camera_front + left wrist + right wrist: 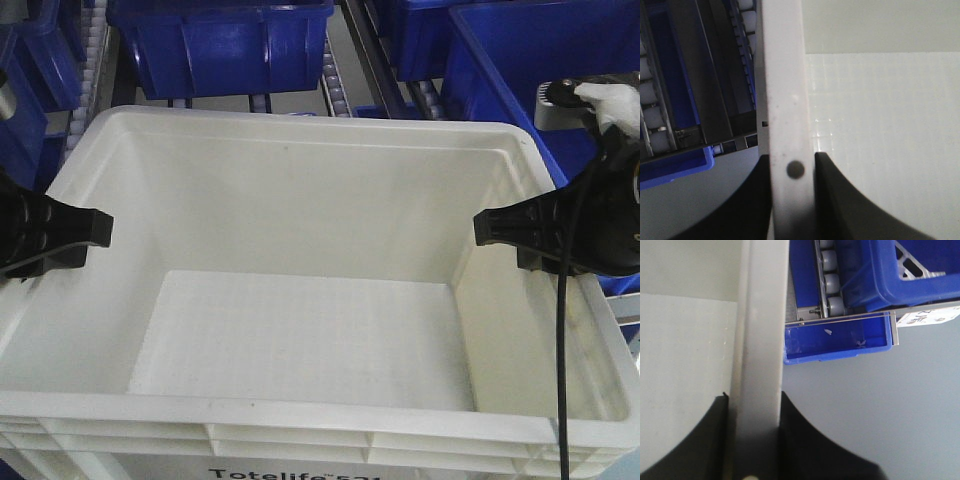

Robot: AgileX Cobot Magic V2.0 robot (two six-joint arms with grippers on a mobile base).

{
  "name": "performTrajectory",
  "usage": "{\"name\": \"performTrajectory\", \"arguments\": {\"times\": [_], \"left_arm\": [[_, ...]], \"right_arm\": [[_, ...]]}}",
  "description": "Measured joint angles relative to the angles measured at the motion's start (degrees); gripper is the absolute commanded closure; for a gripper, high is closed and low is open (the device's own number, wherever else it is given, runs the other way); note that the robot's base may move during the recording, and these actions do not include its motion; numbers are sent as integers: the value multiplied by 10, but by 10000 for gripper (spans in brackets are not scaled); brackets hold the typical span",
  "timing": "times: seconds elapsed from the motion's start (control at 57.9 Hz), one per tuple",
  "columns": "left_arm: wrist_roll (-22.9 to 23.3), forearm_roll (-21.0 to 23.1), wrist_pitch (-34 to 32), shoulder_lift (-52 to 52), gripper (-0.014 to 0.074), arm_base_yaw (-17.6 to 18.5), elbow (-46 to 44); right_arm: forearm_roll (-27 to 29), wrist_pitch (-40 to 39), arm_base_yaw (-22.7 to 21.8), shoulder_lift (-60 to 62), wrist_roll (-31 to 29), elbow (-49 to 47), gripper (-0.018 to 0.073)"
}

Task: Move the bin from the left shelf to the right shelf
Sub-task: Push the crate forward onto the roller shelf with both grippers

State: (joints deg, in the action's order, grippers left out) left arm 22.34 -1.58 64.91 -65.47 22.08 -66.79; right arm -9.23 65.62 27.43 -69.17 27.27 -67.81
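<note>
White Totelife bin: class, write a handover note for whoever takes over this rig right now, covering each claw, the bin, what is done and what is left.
Left claw: shut on the white Totelife bin, fingers either side of its left rim.
Right claw: shut on the right rim likewise.
Bin: empty, held in front of roller racks carrying dark blue bins; grey floor shows beside it.
Done: two-sided grasp; bin seems off the shelf.
Left: carry to the right shelf, set down, release.
</note>
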Motion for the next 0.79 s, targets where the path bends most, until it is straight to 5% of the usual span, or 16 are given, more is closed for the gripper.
{"name": "performTrajectory", "arguments": {"times": [0.794], "left_arm": [[-1, 1, -1, 0, 603, 0, 0]], "right_arm": [[0, 1, 0, 0, 0, 0, 561]]}}
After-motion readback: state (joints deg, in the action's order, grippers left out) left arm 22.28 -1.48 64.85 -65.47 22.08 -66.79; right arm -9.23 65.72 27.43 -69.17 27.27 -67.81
